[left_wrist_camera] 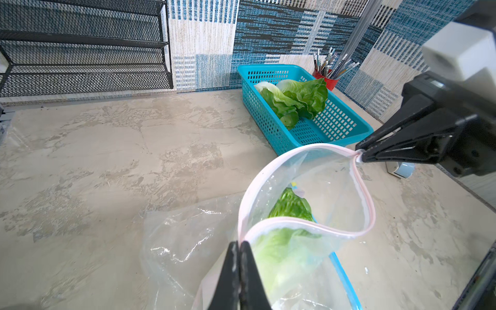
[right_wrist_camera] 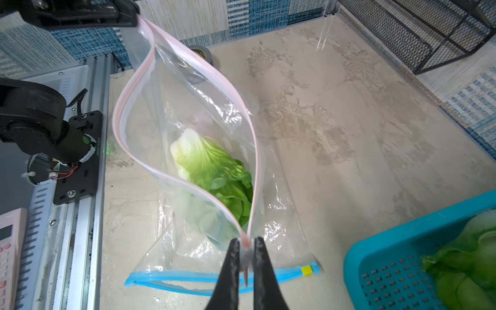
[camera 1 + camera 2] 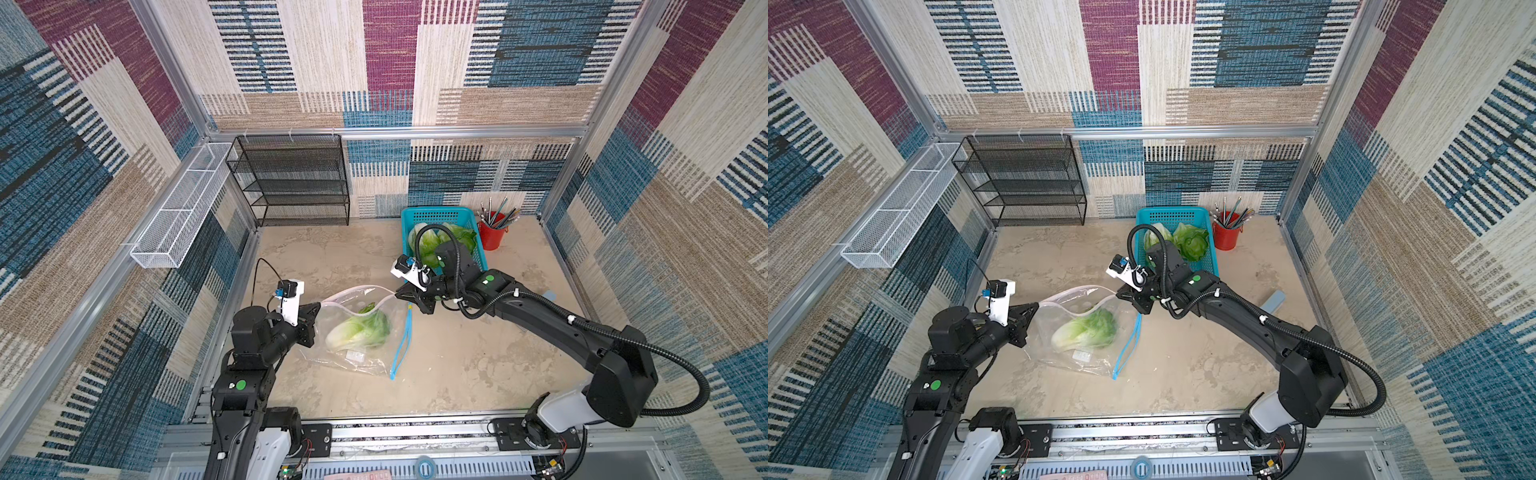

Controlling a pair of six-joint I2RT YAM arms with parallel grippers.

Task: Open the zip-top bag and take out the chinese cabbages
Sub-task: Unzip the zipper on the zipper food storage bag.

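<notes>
Left hand: mine, clenched on one end of the bag's pink rim.
Right hand: mine, clenched on the opposite end of that rim.
Bag: clear, mouth gaping between my hands; lower part rests on the surface near its middle.
Cabbage in bag: one head, lying inside.
Cabbages in basket: two heads in the blue basket, back edge, near the right back corner.

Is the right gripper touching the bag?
Touching. The right wrist view shows the right gripper shut on the pink rim of the bag.
</notes>
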